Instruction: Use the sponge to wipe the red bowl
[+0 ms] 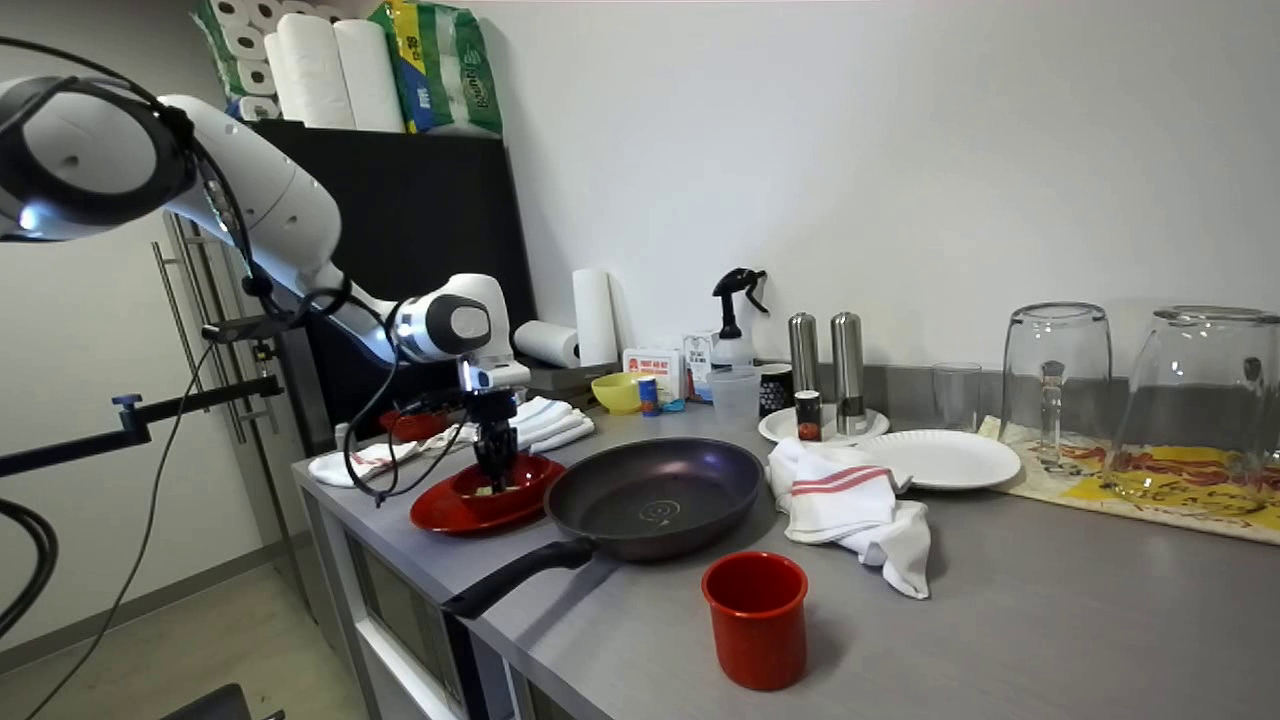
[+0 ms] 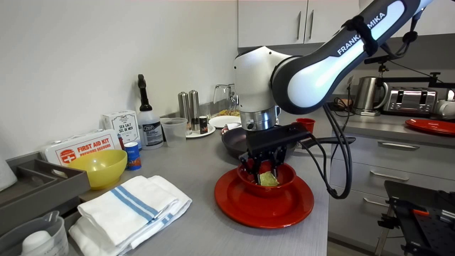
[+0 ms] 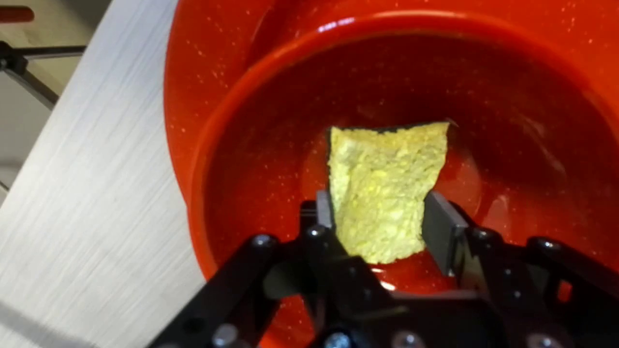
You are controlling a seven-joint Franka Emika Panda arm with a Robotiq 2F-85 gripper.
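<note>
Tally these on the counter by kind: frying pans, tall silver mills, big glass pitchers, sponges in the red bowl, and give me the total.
Frying pan: 1
Tall silver mills: 2
Big glass pitchers: 2
Sponge in the red bowl: 1
Total: 6

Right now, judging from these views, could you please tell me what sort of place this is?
Most likely a kitchen: a metal kettle and a toaster show in an exterior view, and a frying pan in both exterior views.

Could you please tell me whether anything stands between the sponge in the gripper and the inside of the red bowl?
Nothing visible does: the gripper holds the sponge inside the red bowl, though what lies directly beneath it is hidden.
</note>
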